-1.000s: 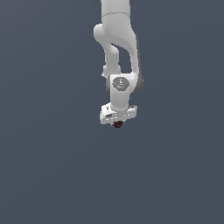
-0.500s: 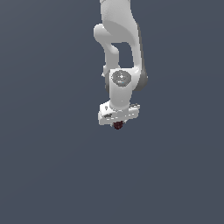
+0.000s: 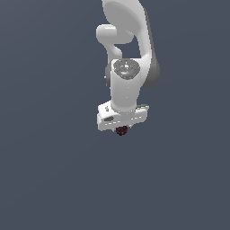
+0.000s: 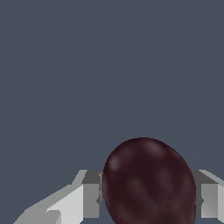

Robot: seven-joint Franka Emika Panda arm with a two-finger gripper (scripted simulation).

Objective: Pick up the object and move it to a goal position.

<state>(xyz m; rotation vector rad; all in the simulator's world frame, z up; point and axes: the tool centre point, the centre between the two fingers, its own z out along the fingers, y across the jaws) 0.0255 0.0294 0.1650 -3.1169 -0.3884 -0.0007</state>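
The fingers (image 4: 92,199) pinch the object (image 4: 148,181) from both sides; it sits between them, just under the gripper (image 3: 121,130). The dark red lump looks slightly egg-shaped, its long axis running along the fingers' length.

arm (image 3: 128,85) turned slightly, object (image 3: 121,130) seemingly lifted marginally
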